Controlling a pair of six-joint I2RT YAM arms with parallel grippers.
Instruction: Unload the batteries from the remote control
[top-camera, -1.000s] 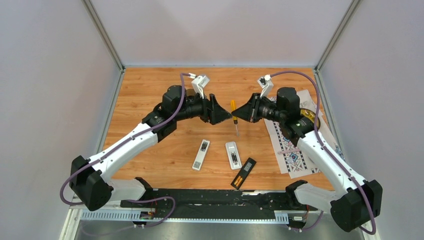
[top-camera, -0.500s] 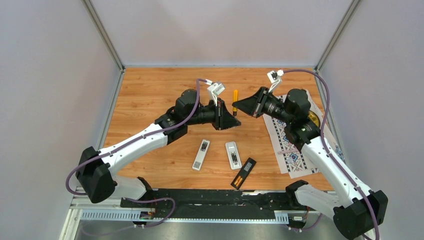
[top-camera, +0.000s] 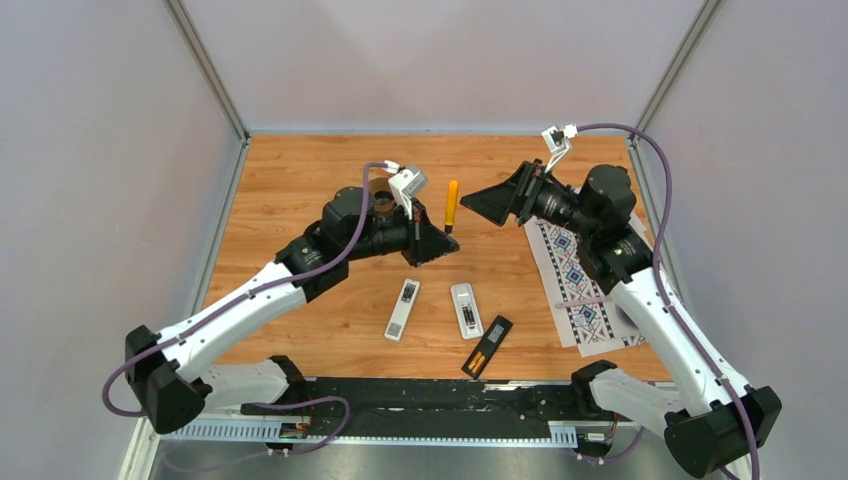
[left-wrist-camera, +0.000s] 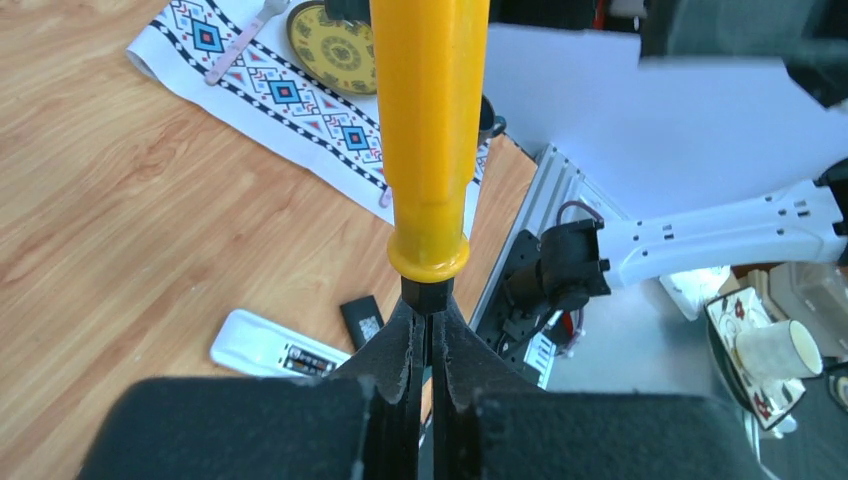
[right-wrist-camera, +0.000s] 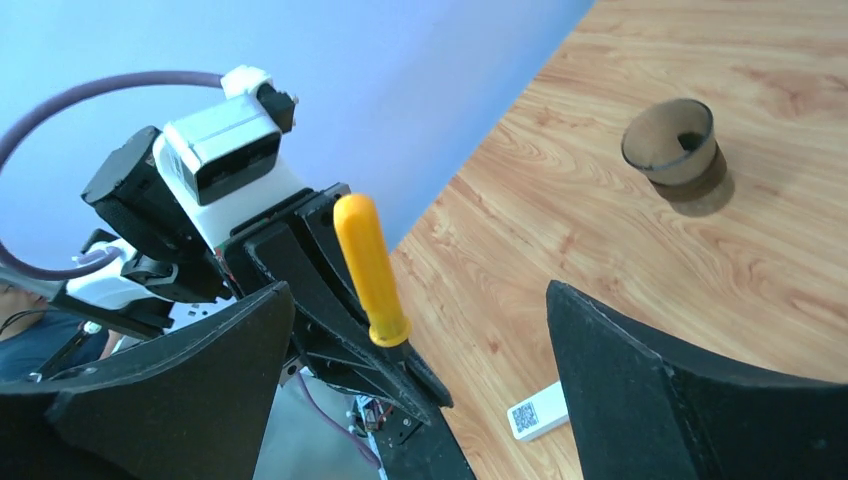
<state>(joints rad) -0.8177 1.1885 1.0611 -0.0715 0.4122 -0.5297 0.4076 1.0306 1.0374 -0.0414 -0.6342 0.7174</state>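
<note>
Wood-grain table (top-camera: 290, 190) below, boxed in by pale grey walls on three sides. Found the left gripper (left-wrist-camera: 428, 312) clamped on the screwdriver (left-wrist-camera: 430, 130), fingers (left-wrist-camera: 395, 345) pressed together on the dark collar just under the yellow-orange handle. Saw the tool carried clear of the wood, handle rising out of the fingertips and pointing toward the far wall in the overhead view. Found the right gripper (top-camera: 492, 205) spread wide and holding nothing. Made out, through its own camera, both broad black fingers (right-wrist-camera: 170, 390) framing the handle from either side without touching it. Placed the two grippers tip to tip over mid-table, near but apart. Noted a brown cardboard tube (top-camera: 380, 197) standing on the wood just behind the left wrist. Counted three remotes in a loose row nearer the arm bases, well apart from both grippers. Spotted orange batteries (top-camera: 481, 357) seated in the open back of the slim black remote (top-camera: 497, 328), rightmost in the row. Saw dark open compartments in the left white remote (top-camera: 402, 309) and the middle white remote (top-camera: 466, 310); could not tell whether cells sat inside. Noted a patterned mat (top-camera: 585, 300) along the right side under the right arm, with a yellow plate (left-wrist-camera: 340, 45) and a pink spoon (left-wrist-camera: 240, 40) resting on it.
</note>
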